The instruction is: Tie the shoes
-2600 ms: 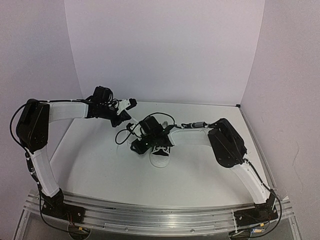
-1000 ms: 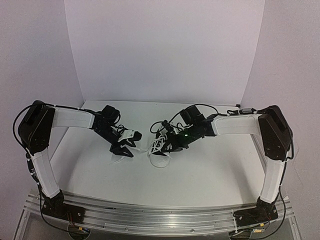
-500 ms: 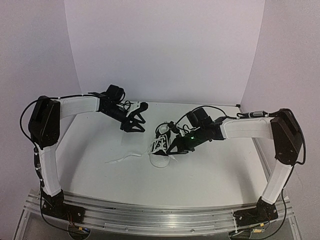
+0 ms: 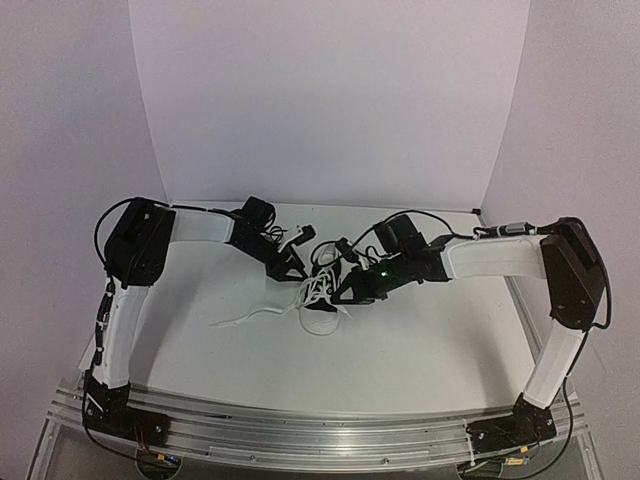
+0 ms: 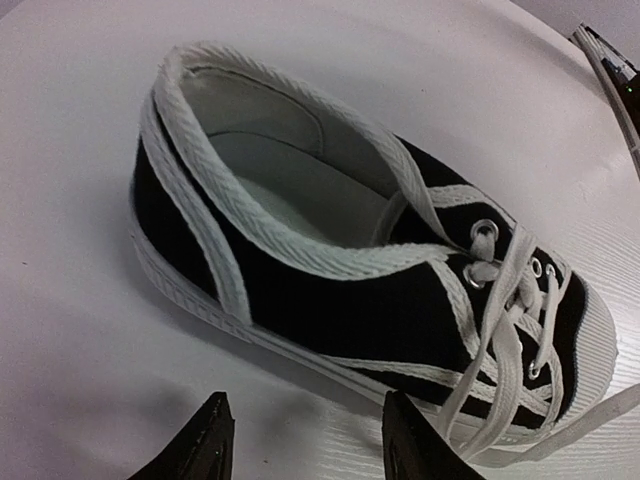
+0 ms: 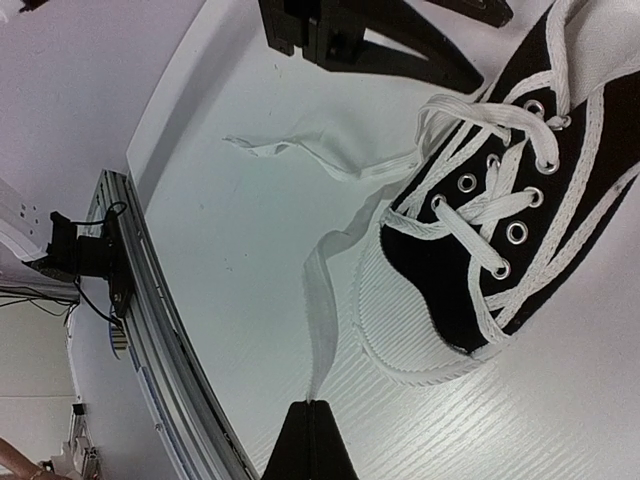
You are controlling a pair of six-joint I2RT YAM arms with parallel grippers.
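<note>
The shoe (image 4: 322, 303) is a small black canvas sneaker with a white toe cap, standing mid-table with its toe toward the arms. In the left wrist view the shoe (image 5: 330, 290) fills the frame, side on. My left gripper (image 5: 310, 445) is open just short of its sole, with nothing between the fingers. It shows from above as the left gripper (image 4: 297, 264), behind and left of the shoe. My right gripper (image 6: 315, 420) is shut on the end of a white lace (image 6: 328, 300) that runs up to the toe. It sits at the shoe's right side as the right gripper (image 4: 347, 293).
A second loose lace (image 4: 245, 316) trails over the table to the left of the shoe; it appears again as the loose lace (image 6: 300, 155) in the right wrist view. The aluminium rail (image 4: 300, 432) runs along the near edge. White walls close the back and sides.
My left arm has swung from the back left down and right, close to the shoe's heel side. The right gripper has closed by the shoe.
</note>
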